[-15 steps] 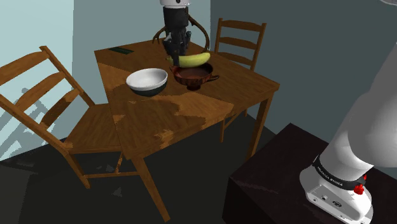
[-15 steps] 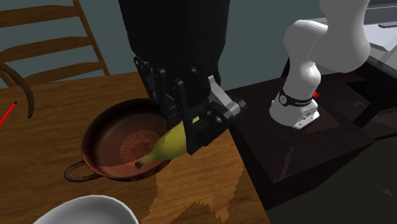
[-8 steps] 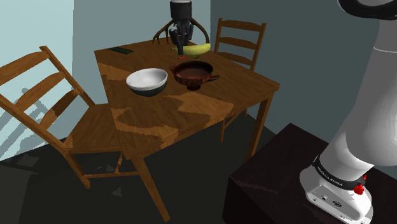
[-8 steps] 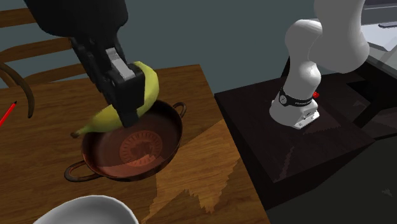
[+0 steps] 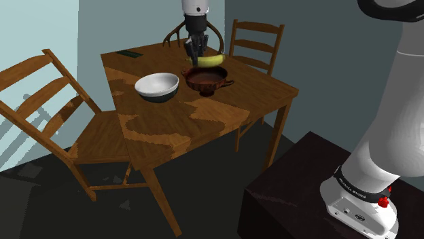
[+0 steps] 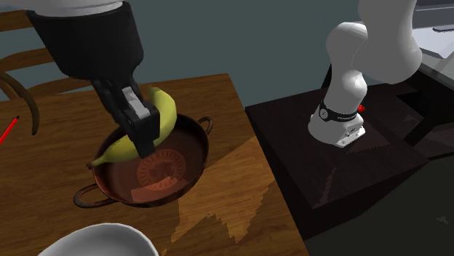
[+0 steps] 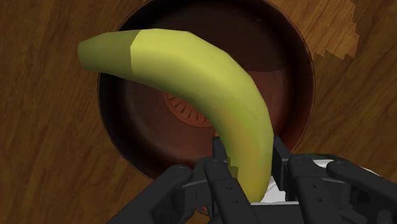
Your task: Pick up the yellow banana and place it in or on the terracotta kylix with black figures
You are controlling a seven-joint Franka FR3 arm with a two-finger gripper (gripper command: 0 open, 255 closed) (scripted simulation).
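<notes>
My black gripper (image 6: 140,129) is shut on the yellow banana (image 6: 158,120) and holds it just above the kylix (image 6: 173,179), a shallow reddish-brown dish with two side handles and a round pattern inside. In the wrist view the banana (image 7: 197,86) runs from between the fingers (image 7: 219,153) out across the kylix's bowl (image 7: 137,121). In the shoulder view the banana (image 5: 206,60) hangs level over the kylix (image 5: 207,79), with the gripper (image 5: 196,51) pointing straight down.
A white bowl (image 5: 157,85) stands on the wooden table (image 5: 177,122) at the kylix's left in the shoulder view. Wooden chairs stand at the left (image 5: 58,112) and behind the table (image 5: 255,42). The dark stand (image 5: 299,197) sits at lower right.
The gripper carried the banana from the kylix's near rim to over its middle and has come down closer to the bowl in the last half second.
</notes>
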